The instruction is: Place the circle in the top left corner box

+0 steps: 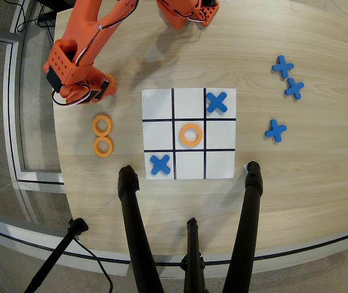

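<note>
The orange arm's head sits near the table's left edge in the overhead view, and the gripper [76, 97] hangs beneath it, above and just left of two orange rings lying on the bare wood; the upper ring [102, 125] touches the lower ring [104, 146], and both lie well left of the paper grid [189, 171]; whether the claw's fingers are apart or together cannot be told, since the wrist housing covers them from above, but an orange ring shows at its edge, so it looks to be closing on that ring, though that is a judgement. A fourth ring [191, 134] already lies in the centre cell; blue crosses fill the cell at upper right [217, 102] and the one at lower left [160, 164]; three spare crosses [286, 85] lie off to the right. The target corner [220, 163] is the cross-free cell at lower right in this view, farthest from the base [186, 12]. The step in hand appears to be fetching a ring; done well, the claw should close on the ring beneath it alone, so the two loose rings are not dragged along; then lift clear before crossing the grid, passing over the centre ring without brushing it. The arm's upper links run off the top edge; black tripod legs [134, 232] cross the table's near edge.
</note>
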